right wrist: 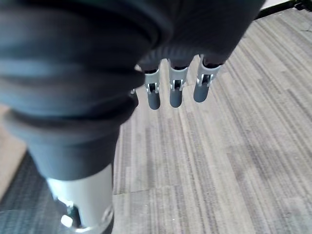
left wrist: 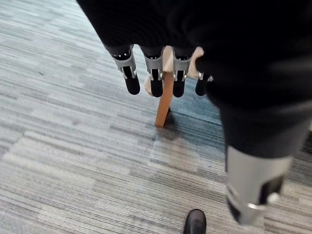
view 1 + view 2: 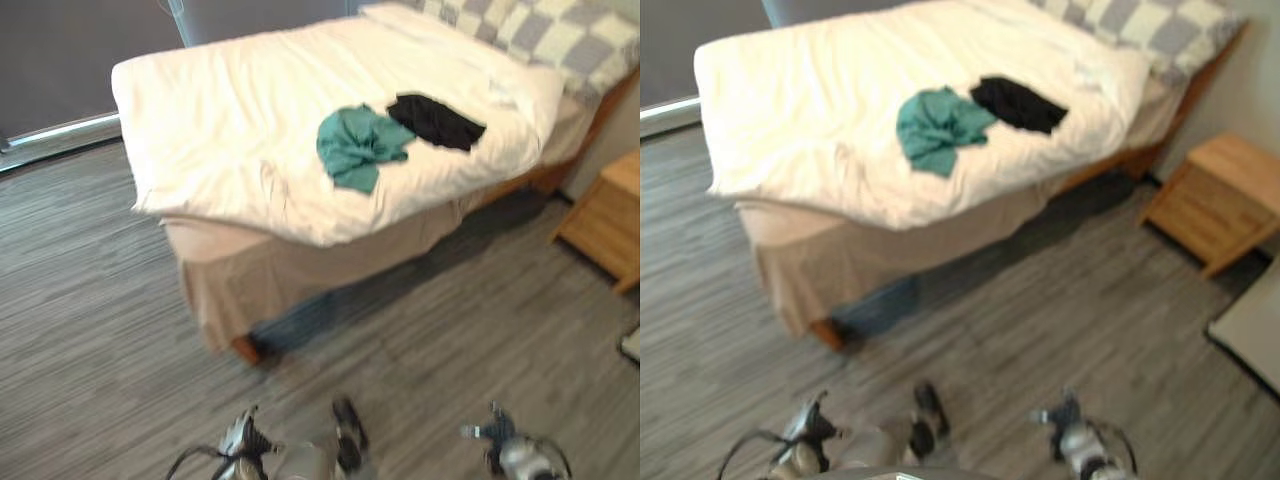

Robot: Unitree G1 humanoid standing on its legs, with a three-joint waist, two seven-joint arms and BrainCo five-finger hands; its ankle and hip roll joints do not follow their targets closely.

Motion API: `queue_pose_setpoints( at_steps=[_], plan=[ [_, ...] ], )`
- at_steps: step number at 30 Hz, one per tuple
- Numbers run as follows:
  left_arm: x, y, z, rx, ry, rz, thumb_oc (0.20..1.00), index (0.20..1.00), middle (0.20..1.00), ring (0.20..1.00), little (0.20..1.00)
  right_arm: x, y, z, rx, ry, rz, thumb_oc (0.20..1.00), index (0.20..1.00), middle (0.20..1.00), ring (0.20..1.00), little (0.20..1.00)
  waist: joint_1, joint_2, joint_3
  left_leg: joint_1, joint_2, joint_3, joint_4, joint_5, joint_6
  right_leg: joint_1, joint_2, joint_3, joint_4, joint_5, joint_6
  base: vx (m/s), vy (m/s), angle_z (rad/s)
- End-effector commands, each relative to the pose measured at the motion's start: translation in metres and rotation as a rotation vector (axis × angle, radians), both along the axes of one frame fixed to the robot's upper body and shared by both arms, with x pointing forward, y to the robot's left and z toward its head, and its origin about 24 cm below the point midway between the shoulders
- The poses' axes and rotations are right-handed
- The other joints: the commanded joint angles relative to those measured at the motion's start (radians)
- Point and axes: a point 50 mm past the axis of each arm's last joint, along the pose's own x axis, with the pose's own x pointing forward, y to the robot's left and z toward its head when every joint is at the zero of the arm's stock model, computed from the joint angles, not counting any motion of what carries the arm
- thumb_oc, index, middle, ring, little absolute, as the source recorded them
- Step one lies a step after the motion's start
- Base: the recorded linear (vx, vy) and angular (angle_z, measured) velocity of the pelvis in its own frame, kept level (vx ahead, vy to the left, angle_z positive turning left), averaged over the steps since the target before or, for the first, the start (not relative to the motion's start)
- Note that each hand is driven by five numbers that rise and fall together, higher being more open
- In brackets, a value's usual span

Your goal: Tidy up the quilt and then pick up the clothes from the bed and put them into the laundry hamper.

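Right, both robot hands, left [image 2: 156, 73] & right [image 1: 175, 90], hang low over floor [image 3: 90, 300], fingers straight, holding nothing.

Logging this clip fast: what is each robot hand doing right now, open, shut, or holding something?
Left robot hand: open, fingers straight, holding nothing, above the floor.
Right robot hand: open, fingers straight, holding nothing, above the floor.

Bare floor [image 3: 450, 330] between robot and bed [image 3: 300, 130]; wooden nightstand [image 3: 1215, 200] stands right, beside bed's head end.
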Motion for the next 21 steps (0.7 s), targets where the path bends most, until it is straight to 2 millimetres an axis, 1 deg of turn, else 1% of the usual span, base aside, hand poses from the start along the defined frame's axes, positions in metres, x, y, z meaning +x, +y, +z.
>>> queue_pose_setpoints(
  at_steps=[1, 2, 3, 4, 5, 6, 7, 8, 9, 10, 11, 12, 13, 14, 15, 16, 18, 19, 21],
  plan=[
    [0.032, -0.024, 0.004, -0.052, -0.061, -0.028, 1.0, 1.0, 1.0, 1.0, 1.0, 0.024, -0.021, 0.012, -0.059, -0.077, -0.004, 1.0, 1.0, 1.0, 1.0, 1.0, -0.015, 0.04, 0.079, 0.12, 0.106, -0.127, -0.004, -0.078, -0.248, -0.09, -0.234, 0.131, -0.075, 0.22, 0.123, 0.33, 0.033, 0.45],
    [0.03, -0.012, 0.005, -0.016, -0.041, -0.035, 1.0, 1.0, 1.0, 1.0, 1.0, 0.027, -0.017, 0.012, -0.036, -0.087, -0.023, 1.0, 1.0, 1.0, 1.0, 1.0, -0.045, 0.075, 0.104, 0.19, 0.143, -0.156, -0.051, -0.064, -0.24, -0.25, -0.206, 0.182, 0.135, 0.295, 0.115, 0.47, 0.037, 0.82],
    [0.027, -0.007, 0.005, -0.005, -0.021, -0.032, 1.0, 1.0, 1.0, 1.0, 1.0, 0.026, -0.014, 0.011, -0.029, -0.086, -0.027, 1.0, 1.0, 1.0, 1.0, 1.0, -0.054, 0.091, 0.113, 0.217, 0.152, -0.183, -0.065, -0.067, -0.246, -0.298, -0.21, 0.184, 0.143, 0.266, 0.102, 0.51, 0.002, 1.54],
    [0.025, -0.004, 0.004, 0.003, -0.001, -0.033, 1.0, 1.0, 1.0, 1.0, 1.0, 0.022, -0.013, 0.009, -0.023, -0.072, -0.029, 1.0, 1.0, 1.0, 1.0, 1.0, -0.065, 0.097, 0.118, 0.239, 0.151, -0.213, -0.072, -0.071, -0.253, -0.322, -0.22, 0.186, 0.085, 0.239, 0.084, 0.32, -0.004, 1.47],
    [0.025, -0.004, 0.004, 0.003, -0.001, -0.033, 1.0, 1.0, 1.0, 1.0, 1.0, 0.022, -0.013, 0.009, -0.024, -0.072, -0.028, 1.0, 1.0, 1.0, 1.0, 1.0, -0.065, 0.1, 0.117, 0.236, 0.155, -0.213, -0.071, -0.07, -0.254, -0.322, -0.216, 0.184, 0.08, 0.244, 0.083, 0.47, -0.062, 1.09],
    [0.018, 0.001, 0.002, 0.015, 0.04, -0.051, 1.0, 1.0, 1.0, 1.0, 1.0, 0.018, -0.014, 0.008, -0.025, -0.056, -0.023, 1.0, 1.0, 1.0, 1.0, 1.0, -0.094, 0.107, 0.125, 0.28, 0.141, -0.271, -0.081, -0.089, -0.268, -0.339, -0.196, 0.222, -0.066, 0.172, 0.049, 0.29, -0.059, 0.62],
    [0.018, 0.001, 0.002, 0.015, 0.04, -0.051, 1.0, 1.0, 1.0, 1.0, 1.0, 0.019, -0.014, 0.008, -0.025, -0.056, -0.023, 1.0, 1.0, 1.0, 1.0, 1.0, -0.095, 0.109, 0.123, 0.277, 0.144, -0.271, -0.08, -0.088, -0.269, -0.338, -0.193, 0.221, -0.072, 0.177, 0.048, 0.61, -0.192, 1.07],
    [0.012, 0.009, 0.002, 0.051, 0.068, -0.027, 1.0, 1.0, 1.0, 1.0, 1.0, 0.013, -0.025, 0.008, -0.078, -0.016, 0.022, 1.0, 1.0, 1.0, 1.0, 1.0, -0.121, 0.094, 0.123, 0.316, 0.132, -0.332, -0.079, -0.125, -0.285, -0.328, -0.156, 0.319, -0.326, 0.186, 0.045, 0.36, -0.183, 1.03],
    [0.012, 0.003, 0.0, 0.036, 0.076, -0.069, 1.0, 1.0, 1.0, 1.0, 1.0, 0.008, -0.027, 0.007, -0.069, -0.004, -0.014, 1.0, 1.0, 1.0, 1.0, 1.0, -0.116, 0.084, 0.122, 0.307, 0.121, -0.353, -0.051, -0.156, -0.284, -0.308, -0.177, 0.331, -0.372, 0.186, 0.047, 0.47, -0.247, 1.08],
    [0.018, 0.004, 0.003, 0.031, 0.045, -0.061, 1.0, 1.0, 1.0, 1.0, 1.0, 0.012, -0.027, 0.008, -0.067, -0.009, -0.007, 1.0, 1.0, 1.0, 1.0, 1.0, -0.105, 0.081, 0.117, 0.297, 0.119, -0.351, 0.003, -0.194, -0.274, -0.302, -0.193, 0.32, -0.369, 0.186, 0.039, 0.24, -0.221, 0.68],
    [0.017, 0.001, 0.002, 0.018, 0.039, -0.054, 1.0, 1.0, 1.0, 1.0, 1.0, 0.015, -0.026, 0.009, -0.072, -0.019, 0.008, 1.0, 1.0, 1.0, 1.0, 1.0, -0.098, 0.081, 0.118, 0.277, 0.114, -0.352, 0.066, -0.205, -0.283, -0.303, -0.184, 0.322, -0.365, 0.187, 0.027, 0.23, -0.218, 0.93],
    [0.019, 0.0, 0.003, 0.005, 0.026, -0.041, 1.0, 1.0, 1.0, 1.0, 1.0, 0.015, -0.027, 0.009, -0.077, -0.014, 0.009, 1.0, 1.0, 1.0, 1.0, 1.0, -0.093, 0.083, 0.123, 0.218, 0.118, -0.363, 0.18, -0.207, -0.303, -0.286, -0.192, 0.303, -0.369, 0.179, 0.014, 0.15, -0.196, 0.92],
    [0.024, -0.001, 0.005, -0.002, -0.006, -0.029, 1.0, 1.0, 1.0, 1.0, 1.0, 0.016, -0.032, 0.011, -0.09, -0.024, -0.008, 1.0, 1.0, 1.0, 1.0, 1.0, -0.082, 0.074, 0.139, 0.16, 0.119, -0.361, 0.29, -0.187, -0.324, -0.273, -0.211, 0.29, -0.376, 0.183, 0.0, 0.05, -0.142, 0.95],
    [0.033, -0.004, 0.008, -0.02, -0.049, -0.014, 1.0, 1.0, 1.0, 1.0, 1.0, 0.016, -0.038, 0.012, -0.107, -0.033, -0.04, 1.0, 1.0, 1.0, 1.0, 1.0, -0.083, 0.069, 0.156, 0.09, 0.129, -0.362, 0.396, -0.172, -0.344, -0.254, -0.225, 0.259, -0.392, 0.181, -0.016, 0.08, -0.091, 0.85],
    [0.04, -0.007, 0.011, -0.015, -0.085, -0.019, 1.0, 1.0, 1.0, 1.0, 1.0, 0.016, -0.042, 0.013, -0.119, -0.038, -0.08, 1.0, 1.0, 1.0, 1.0, 1.0, -0.085, 0.069, 0.158, 0.06, 0.171, -0.317, 0.41, -0.153, -0.358, -0.22, -0.249, 0.227, -0.427, 0.177, -0.019, 0.06, -0.047, 0.85],
    [0.04, -0.007, 0.011, -0.015, -0.085, -0.019, 1.0, 1.0, 1.0, 1.0, 1.0, 0.016, -0.042, 0.013, -0.119, -0.038, -0.08, 1.0, 1.0, 1.0, 1.0, 1.0, -0.086, 0.069, 0.159, 0.061, 0.171, -0.317, 0.41, -0.154, -0.358, -0.218, -0.249, 0.227, -0.429, 0.178, -0.019, 0.11, 0.054, 0.71],
    [0.039, -0.009, 0.01, -0.013, -0.089, -0.029, 1.0, 1.0, 1.0, 1.0, 1.0, 0.013, -0.044, 0.013, -0.12, -0.031, -0.097, 1.0, 1.0, 1.0, 1.0, 1.0, -0.089, 0.079, 0.14, 0.101, 0.219, -0.287, 0.297, -0.146, -0.366, -0.192, -0.276, 0.212, -0.463, 0.176, -0.002, 0.14, 0.152, 0.55],
    [0.036, -0.008, 0.009, -0.013, -0.081, -0.026, 1.0, 1.0, 1.0, 1.0, 1.0, 0.011, -0.045, 0.013, -0.121, -0.027, -0.097, 1.0, 1.0, 1.0, 1.0, 1.0, -0.091, 0.088, 0.13, 0.125, 0.238, -0.289, 0.236, -0.135, -0.372, -0.189, -0.283, 0.21, -0.467, 0.175, 0.006, 0.16, 0.247, 0.14],
    [0.032, -0.008, 0.007, -0.01, -0.063, -0.034, 1.0, 1.0, 1.0, 1.0, 1.0, 0.006, -0.047, 0.012, -0.128, -0.006, -0.087, 1.0, 1.0, 1.0, 1.0, 1.0, -0.095, 0.11, 0.109, 0.149, 0.299, -0.312, 0.104, -0.065, -0.399, -0.192, -0.295, 0.212, -0.461, 0.167, 0.02, 0.16, 0.349, -0.23]
  ],
)
